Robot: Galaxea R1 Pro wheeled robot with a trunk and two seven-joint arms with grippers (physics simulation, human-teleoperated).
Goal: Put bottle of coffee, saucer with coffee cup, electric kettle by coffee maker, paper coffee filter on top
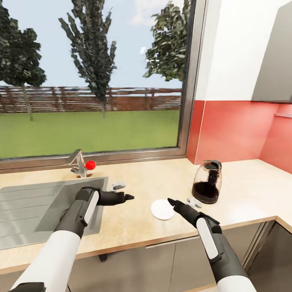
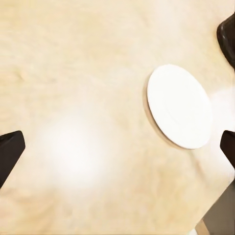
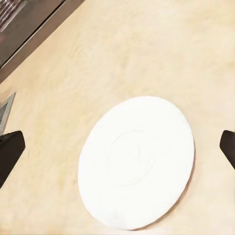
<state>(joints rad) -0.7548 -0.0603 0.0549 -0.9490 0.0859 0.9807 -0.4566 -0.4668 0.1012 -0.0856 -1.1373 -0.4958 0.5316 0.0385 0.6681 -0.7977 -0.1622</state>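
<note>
On the countertop [image 1: 134, 219], the saucer [image 1: 162, 209] lies flat and bare, and I take it as my reference for everything else. My right gripper [image 1: 181, 206] hangs directly above it, fingers spread wide with nothing between them; my right wrist view shows the saucer [image 3: 137, 164] centred between the two dark fingertips [image 3: 10, 152], not touching either. My left gripper [image 1: 121, 192] hovers over bare countertop beside the saucer, on the sink side, likewise released and empty; my left wrist view has the saucer [image 2: 179, 106] lying off to one side, nearer one fingertip [image 2: 228, 147] than the other.

The electric kettle [image 1: 207, 182], a glass jug with a black lid and dark base, stands upright on the countertop near the saucer, on the side away from the sink and a little closer to the red backsplash [image 1: 231, 129].

The sink [image 1: 48, 207] is set into the countertop well apart from the saucer, beyond my left arm, with a tap [image 1: 79, 162] carrying a red knob [image 1: 90, 164] behind it, below the window [image 1: 93, 77].
</note>
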